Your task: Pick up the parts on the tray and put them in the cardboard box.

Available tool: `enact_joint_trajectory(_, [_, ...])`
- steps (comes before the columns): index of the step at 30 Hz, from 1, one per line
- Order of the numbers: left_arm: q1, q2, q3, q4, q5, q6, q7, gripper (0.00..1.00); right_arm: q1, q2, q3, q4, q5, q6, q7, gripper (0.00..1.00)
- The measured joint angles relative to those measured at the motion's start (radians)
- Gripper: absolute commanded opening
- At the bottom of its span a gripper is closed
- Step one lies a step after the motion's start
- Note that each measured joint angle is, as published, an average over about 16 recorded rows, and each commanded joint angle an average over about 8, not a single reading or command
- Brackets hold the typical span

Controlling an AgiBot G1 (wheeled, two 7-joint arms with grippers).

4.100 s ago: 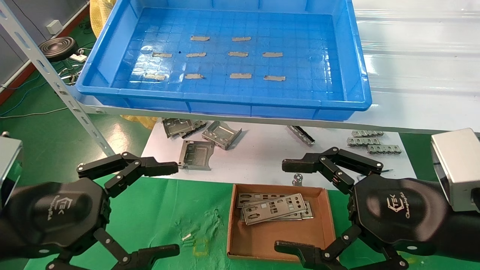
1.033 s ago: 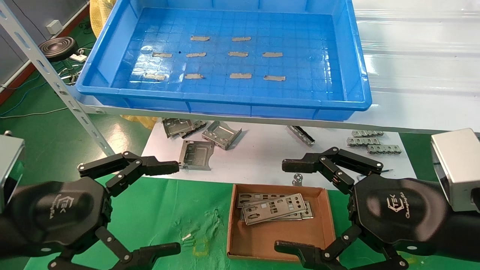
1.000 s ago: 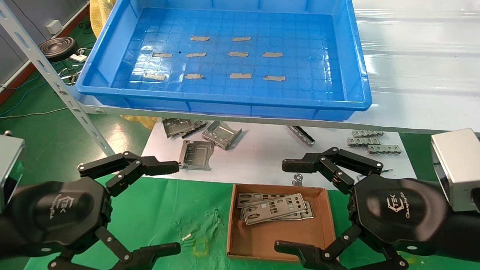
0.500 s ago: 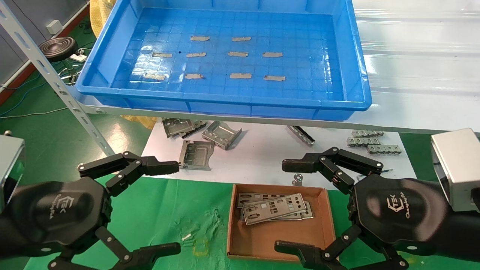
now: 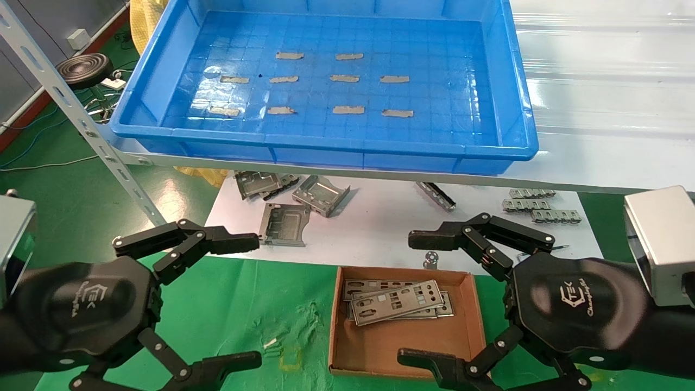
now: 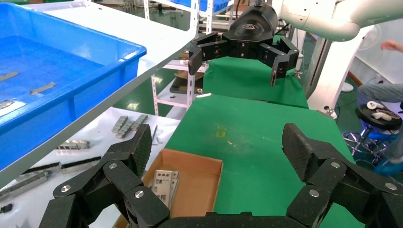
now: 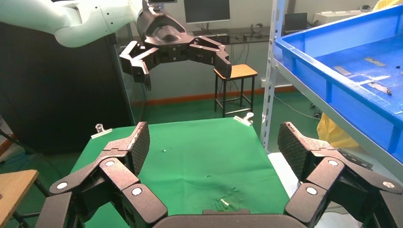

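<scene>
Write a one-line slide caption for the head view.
Both grippers, left and right, hang open over the green table; the parts lie in the cardboard box, the blue tray holding only tape strips.

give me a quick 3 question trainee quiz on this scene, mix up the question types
1. True or false: plates still lie in the tray.
2. Where are the plates? A) tray B) box C) white sheet
3. Fill in: the left gripper and right gripper are both ____.

Key: 1 false, only tape strips lie there; 2 B; 3 open, hovering empty, the right one by the box.
</scene>
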Motion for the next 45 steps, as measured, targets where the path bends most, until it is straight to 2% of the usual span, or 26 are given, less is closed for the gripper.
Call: enact_joint_trajectory(45, [0.0, 0.0, 0.0, 0.0, 0.0, 0.0, 0.0, 1.0, 0.0, 0.0, 0.0, 0.0, 0.0, 0.0, 0.0, 1.0])
